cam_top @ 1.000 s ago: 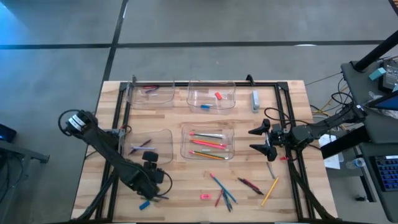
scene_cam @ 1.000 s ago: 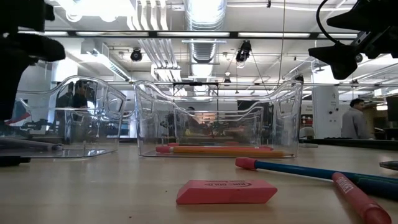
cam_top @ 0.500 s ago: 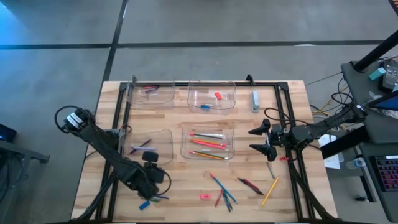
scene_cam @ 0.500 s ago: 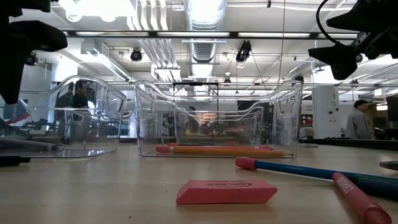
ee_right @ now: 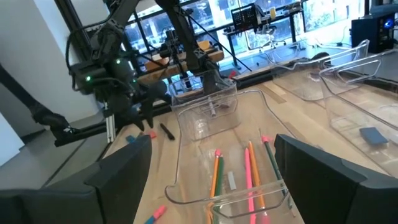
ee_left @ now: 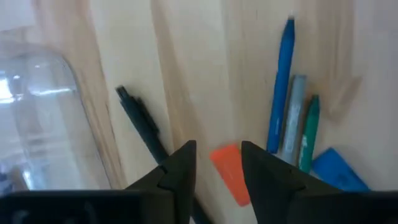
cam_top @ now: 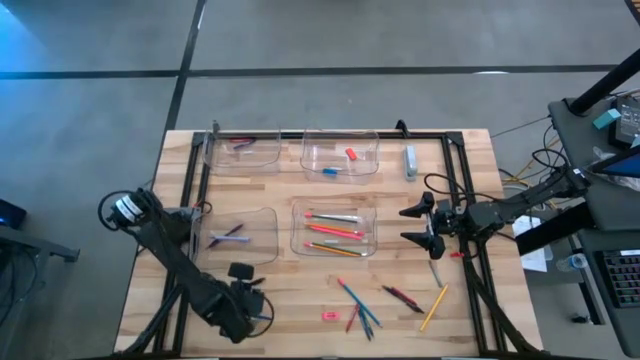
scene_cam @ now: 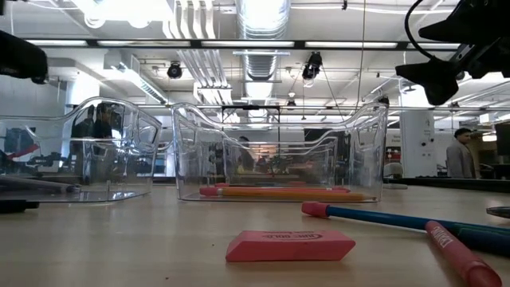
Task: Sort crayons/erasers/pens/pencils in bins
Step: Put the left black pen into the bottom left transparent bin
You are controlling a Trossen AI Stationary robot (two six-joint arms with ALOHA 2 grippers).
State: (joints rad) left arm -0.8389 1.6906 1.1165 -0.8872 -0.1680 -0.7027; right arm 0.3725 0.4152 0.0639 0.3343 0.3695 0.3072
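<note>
My left gripper point(cam_top: 243, 310) points down over the table's near left corner and hides what lies under it in the high view. In the left wrist view its fingers point(ee_left: 180, 177) stand open above a small orange-red eraser point(ee_left: 227, 171), apart from it. Beside that lie a black pen point(ee_left: 140, 124), blue point(ee_left: 281, 81), grey and teal crayons, and a blue eraser point(ee_left: 336, 175). Four clear bins stand behind: pens in the near left one point(cam_top: 238, 235), pencils in the near middle one point(cam_top: 335, 228), erasers in the far middle one point(cam_top: 340, 152). My right gripper point(cam_top: 415, 225) waits open at the right.
A pink eraser point(cam_top: 330, 316), several crayons and pens point(cam_top: 358, 305), a dark pen point(cam_top: 402, 296) and a yellow pencil point(cam_top: 434, 307) lie loose near the front edge. A pale blue-grey oblong point(cam_top: 410, 160) lies at the far right. The far left bin point(cam_top: 243, 150) holds a few sticks.
My left gripper has moved toward the table's near edge and now stands over the blue eraser and the sticks, hiding them in the high view. In the low view it has slid toward the left edge. The things on the table have not moved.
</note>
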